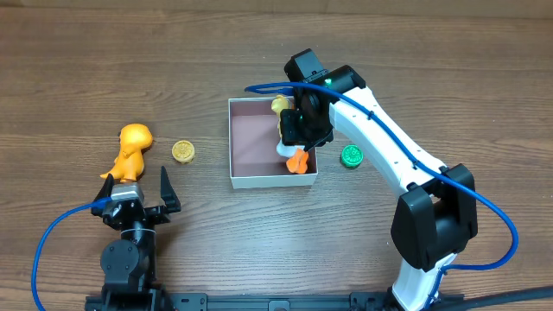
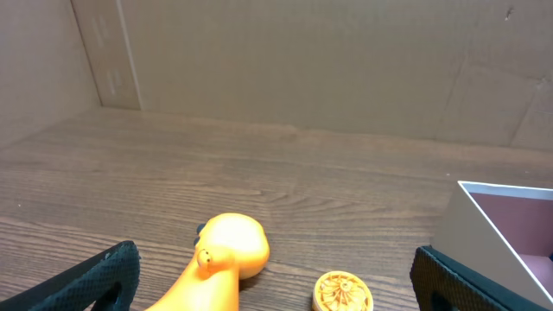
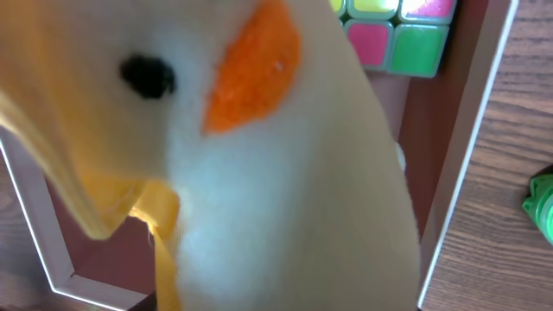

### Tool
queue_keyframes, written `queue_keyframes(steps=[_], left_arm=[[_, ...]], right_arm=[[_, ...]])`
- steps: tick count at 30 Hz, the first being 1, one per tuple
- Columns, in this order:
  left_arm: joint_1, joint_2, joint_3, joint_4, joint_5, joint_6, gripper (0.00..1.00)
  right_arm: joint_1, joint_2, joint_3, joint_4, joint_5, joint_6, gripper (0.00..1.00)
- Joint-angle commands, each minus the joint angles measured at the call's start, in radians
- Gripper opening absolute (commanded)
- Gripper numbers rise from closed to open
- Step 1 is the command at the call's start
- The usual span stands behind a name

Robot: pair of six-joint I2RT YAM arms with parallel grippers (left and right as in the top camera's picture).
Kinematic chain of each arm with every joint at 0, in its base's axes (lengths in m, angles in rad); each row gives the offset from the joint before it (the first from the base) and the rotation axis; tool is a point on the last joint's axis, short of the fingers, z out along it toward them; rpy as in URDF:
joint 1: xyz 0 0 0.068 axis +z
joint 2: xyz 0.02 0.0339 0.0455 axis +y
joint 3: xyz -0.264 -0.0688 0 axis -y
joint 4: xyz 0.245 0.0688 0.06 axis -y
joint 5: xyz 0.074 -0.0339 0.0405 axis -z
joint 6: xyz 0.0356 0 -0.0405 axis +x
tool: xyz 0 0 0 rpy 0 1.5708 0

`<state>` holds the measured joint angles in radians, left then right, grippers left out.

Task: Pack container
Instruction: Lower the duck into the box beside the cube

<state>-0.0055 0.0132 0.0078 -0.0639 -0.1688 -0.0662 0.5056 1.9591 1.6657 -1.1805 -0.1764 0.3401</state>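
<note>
The container [image 1: 231, 147] is a shallow white-walled square box with a pinkish-brown floor at the table's middle; its corner shows in the left wrist view [image 2: 484, 220] and its wall in the right wrist view [image 3: 467, 173]. My right gripper [image 1: 304, 130] hangs over its right side. A white plush toy [image 1: 294, 157] with orange and yellow parts sits under it, inside the box. That plush toy [image 3: 285, 190] fills the right wrist view and hides the fingers. A colour cube [image 3: 389, 34] lies in the box behind it. My left gripper [image 1: 136, 183] stands open at the near left.
An orange toy figure [image 1: 134, 147] lies just ahead of the left gripper, its head [image 2: 226, 250] between the spread fingers' line of sight. A yellow disc [image 1: 182, 152] lies left of the box. A green round piece [image 1: 351, 155] sits right of the box.
</note>
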Motion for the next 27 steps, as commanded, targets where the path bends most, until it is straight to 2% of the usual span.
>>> queue_keyframes(steps=[1, 27], left_arm=[[0.007, -0.002, -0.003, 0.001, 0.005, 0.026, 1.00], [0.007, -0.002, -0.003, 0.001, 0.005, 0.026, 1.00]], right_arm=[[-0.001, 0.001, -0.004, 0.010, 0.019, 0.005, 0.41], [-0.001, 0.007, -0.108, 0.080, 0.063, 0.001, 0.42]])
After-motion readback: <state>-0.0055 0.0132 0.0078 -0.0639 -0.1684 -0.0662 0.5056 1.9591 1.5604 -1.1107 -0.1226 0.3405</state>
